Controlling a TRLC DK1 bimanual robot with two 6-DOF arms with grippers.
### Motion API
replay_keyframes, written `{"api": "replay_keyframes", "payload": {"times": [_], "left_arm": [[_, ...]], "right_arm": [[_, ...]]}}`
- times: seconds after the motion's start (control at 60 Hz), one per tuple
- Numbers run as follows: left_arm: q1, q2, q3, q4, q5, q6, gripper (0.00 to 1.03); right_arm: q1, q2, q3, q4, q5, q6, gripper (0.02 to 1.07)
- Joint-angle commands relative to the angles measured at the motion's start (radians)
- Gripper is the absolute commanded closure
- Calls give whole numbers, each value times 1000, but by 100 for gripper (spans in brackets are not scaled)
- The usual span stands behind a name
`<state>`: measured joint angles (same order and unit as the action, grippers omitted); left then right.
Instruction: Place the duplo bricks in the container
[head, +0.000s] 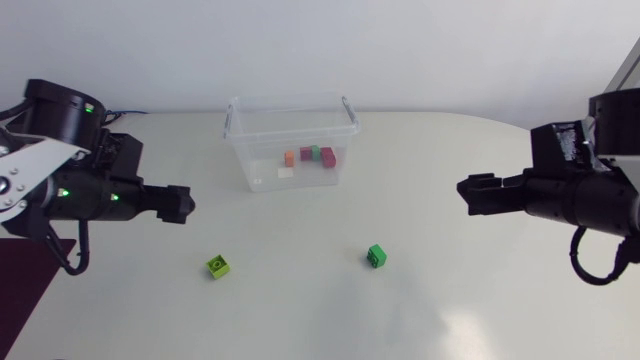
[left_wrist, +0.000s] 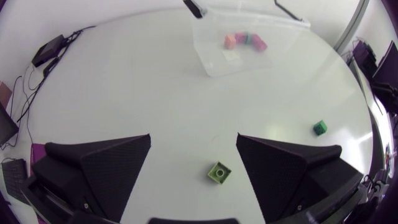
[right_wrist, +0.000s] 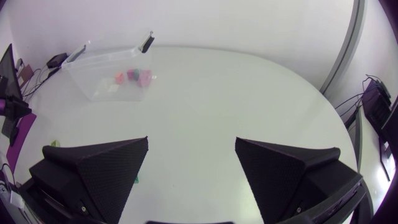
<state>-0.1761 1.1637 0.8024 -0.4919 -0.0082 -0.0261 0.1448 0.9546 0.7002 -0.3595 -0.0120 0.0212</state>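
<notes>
The left gripper (left_wrist: 193, 142) and right gripper (right_wrist: 191, 142) both hung wide open, holding nothing. A lime brick (left_wrist: 219, 172) and a green brick (head: 376, 256) lay loose on the surface (head: 300, 310). Perhaps four small bricks (head: 312, 155) sat in the clear container (head: 262, 150).

A clear plastic container (head: 246, 168) stands upright and open-topped at the far middle of the surface. On its floor four small bricks lie in a close cluster: an orange brick (head: 289, 157), a purple brick (head: 306, 153), a small green brick (head: 315, 152) and a red brick (head: 328, 157). Nearer, well apart from the box and from each other, a lime brick (head: 218, 265) with its hollow underside facing up and a darker green brick (head: 376, 256) sit loose on the surface.
</notes>
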Motion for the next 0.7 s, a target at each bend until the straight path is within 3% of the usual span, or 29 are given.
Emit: {"api": "replay_keyframes", "payload": {"times": [0.0,0.05,0.25,0.4,0.5,0.683], "left_arm": [[-22,87,64,-50,-4,74,7],[-30,165,110,-105,-4,158,7],[-54,278,195,-182,-6,230,7],[-92,392,258,-272,-9,256,7],[-129,416,242,-284,-32,281,7],[-146,470,187,-283,-42,365,7]], "right_arm": [[18,84,73,-53,-5,28,6],[45,147,120,-95,-6,28,6],[122,279,257,-214,-16,33,6],[151,401,367,-338,-98,-18,6],[154,434,375,-340,-210,-47,6],[213,513,386,-349,-212,-72,6]]}}
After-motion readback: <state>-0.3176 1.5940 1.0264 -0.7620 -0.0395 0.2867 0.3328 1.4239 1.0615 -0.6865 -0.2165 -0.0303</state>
